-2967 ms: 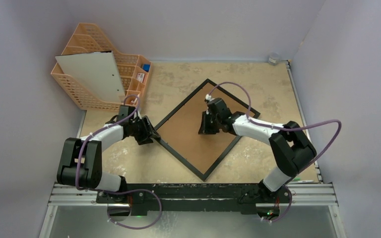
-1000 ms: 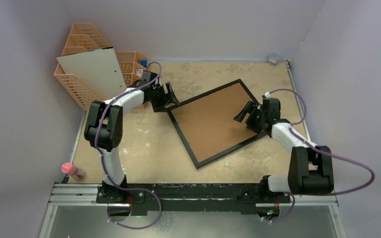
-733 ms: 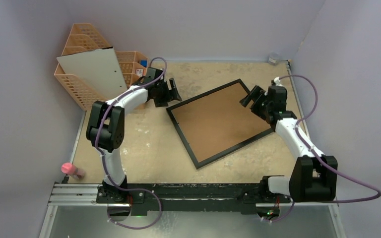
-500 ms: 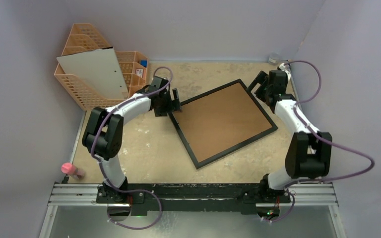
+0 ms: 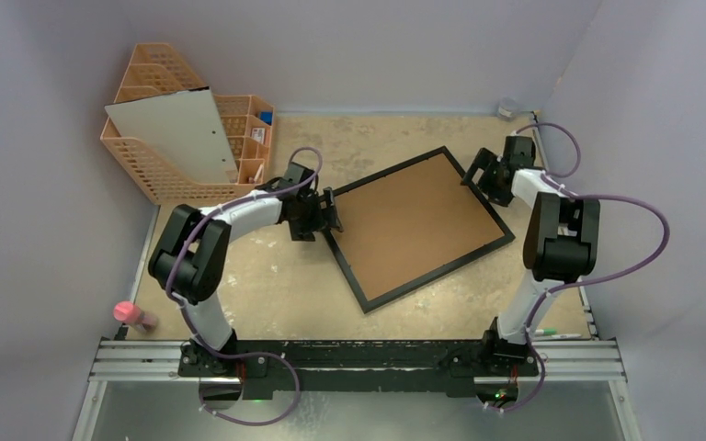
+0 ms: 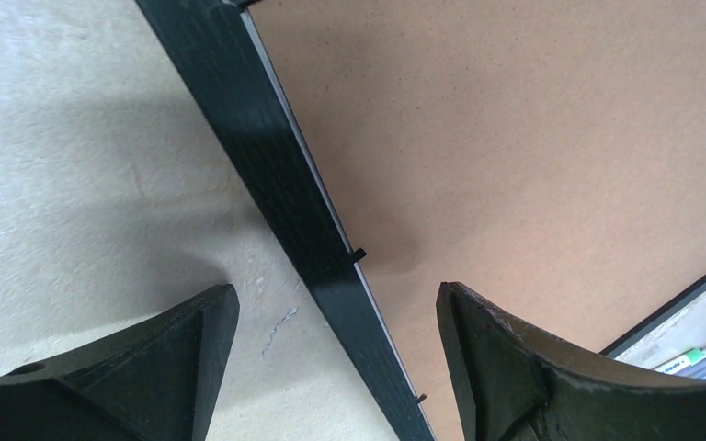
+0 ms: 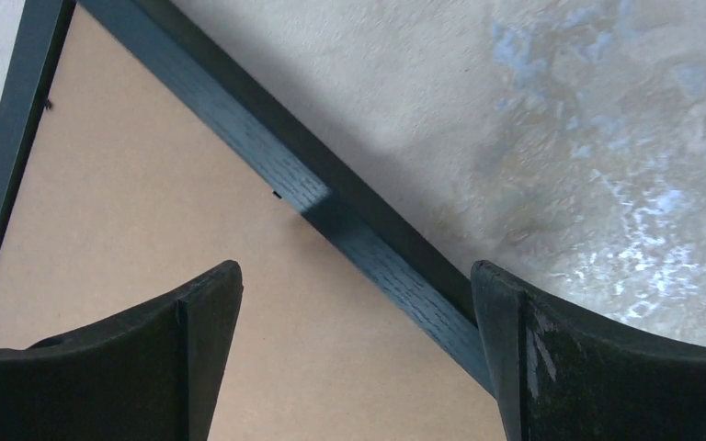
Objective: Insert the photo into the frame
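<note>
Jaws stand wide apart on both grippers, neither holding anything. The frame (image 5: 414, 225) lies flat on the table (image 5: 276, 285), brown back up, turned diagonally. The left gripper (image 5: 329, 213) straddles its left black border, one finger over the table and one over the board. The right gripper (image 5: 480, 175) straddles the far-right border likewise.
</note>
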`<state>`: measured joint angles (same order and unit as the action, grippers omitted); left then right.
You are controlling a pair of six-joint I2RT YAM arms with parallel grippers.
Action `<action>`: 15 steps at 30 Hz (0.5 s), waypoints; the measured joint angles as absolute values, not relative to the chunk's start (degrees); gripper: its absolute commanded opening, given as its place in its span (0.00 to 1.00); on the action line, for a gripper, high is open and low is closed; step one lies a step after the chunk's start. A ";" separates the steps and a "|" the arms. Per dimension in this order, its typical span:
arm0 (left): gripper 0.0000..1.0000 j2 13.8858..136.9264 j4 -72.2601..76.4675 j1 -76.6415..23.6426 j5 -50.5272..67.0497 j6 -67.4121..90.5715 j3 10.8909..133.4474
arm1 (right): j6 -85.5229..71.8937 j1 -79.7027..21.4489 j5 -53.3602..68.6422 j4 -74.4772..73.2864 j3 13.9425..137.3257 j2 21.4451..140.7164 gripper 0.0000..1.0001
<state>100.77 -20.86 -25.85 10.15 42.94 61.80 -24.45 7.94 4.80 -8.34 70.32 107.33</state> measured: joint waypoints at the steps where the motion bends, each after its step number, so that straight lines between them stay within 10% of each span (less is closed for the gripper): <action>1: 0.83 101.27 -20.64 -25.85 10.57 42.92 61.82 | -24.05 7.94 5.76 -8.32 70.15 107.31 0.95; 15: 0.80 112.57 -25.28 -24.60 12.05 39.16 77.87 | -20.62 9.78 10.11 -1.87 53.89 96.88 0.90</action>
